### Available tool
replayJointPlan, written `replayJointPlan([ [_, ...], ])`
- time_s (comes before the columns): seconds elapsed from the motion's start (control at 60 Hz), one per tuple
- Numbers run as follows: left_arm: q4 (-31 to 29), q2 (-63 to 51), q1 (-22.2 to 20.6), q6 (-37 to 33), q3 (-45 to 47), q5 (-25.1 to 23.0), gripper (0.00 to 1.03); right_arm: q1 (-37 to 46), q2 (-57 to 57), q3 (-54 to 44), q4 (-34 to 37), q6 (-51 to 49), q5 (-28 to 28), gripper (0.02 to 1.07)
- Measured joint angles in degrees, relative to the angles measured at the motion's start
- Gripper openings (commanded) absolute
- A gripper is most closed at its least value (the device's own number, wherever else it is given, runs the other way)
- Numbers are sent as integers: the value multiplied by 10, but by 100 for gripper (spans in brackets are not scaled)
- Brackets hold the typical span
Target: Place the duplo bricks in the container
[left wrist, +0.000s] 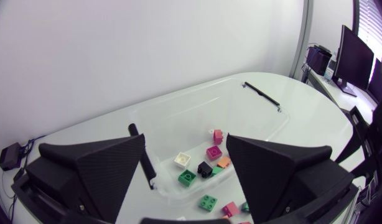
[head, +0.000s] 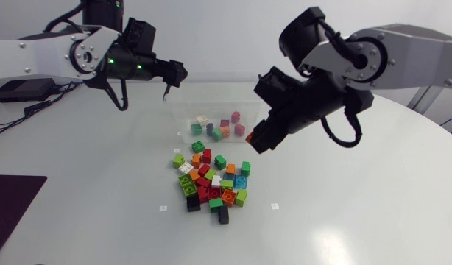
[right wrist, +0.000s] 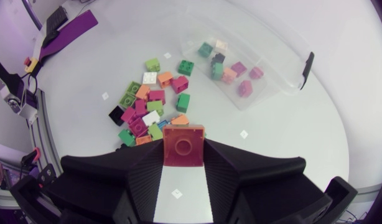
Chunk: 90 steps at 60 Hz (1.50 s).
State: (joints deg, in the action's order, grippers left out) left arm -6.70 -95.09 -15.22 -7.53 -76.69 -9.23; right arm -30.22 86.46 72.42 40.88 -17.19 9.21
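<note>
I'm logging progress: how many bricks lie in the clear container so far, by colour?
Green bricks: 2
White brick: 1
Black brick: 1
Orange brick: 1
Pink or magenta bricks: 3
Total: 8

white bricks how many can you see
3: one white brick in the container; two in the loose pile, one near its left side, one mid-pile. More may be hidden underneath.

Open-topped container (head: 183, 109) — only the left claw (head: 173, 78) hangs over its end
</note>
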Motion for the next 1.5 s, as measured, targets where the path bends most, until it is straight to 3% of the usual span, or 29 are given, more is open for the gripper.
replayJointPlan([
  [0.233, -85, 63, 5, -37, 73, 30, 96, 19, 26, 70, -21, 0, 9, 32],
  [0.417, -110, 74, 2, -65, 148, 40, 96, 20, 68, 122, -48, 3, 10, 32],
  [1.133, -88, -82, -37, -56, 165, 57, 95, 68, 228, 261, -143, 52, 23, 33],
  [1.183, -88, -89, -37, -50, 161, 61, 94, 68, 239, 269, -148, 53, 23, 39],
  [1.217, -88, -92, -37, -47, 158, 64, 93, 68, 246, 275, -151, 55, 23, 50],
  [1.283, -85, -99, -37, -41, 152, 68, 93, 68, 264, 292, -154, 57, 18, 83],
  [1.317, -82, -102, -37, -40, 151, 69, 91, 68, 272, 301, -153, 57, 16, 94],
  [1.5, -67, -114, -37, -29, 148, 82, 87, 68, 284, 318, -152, 67, 14, 97],
])
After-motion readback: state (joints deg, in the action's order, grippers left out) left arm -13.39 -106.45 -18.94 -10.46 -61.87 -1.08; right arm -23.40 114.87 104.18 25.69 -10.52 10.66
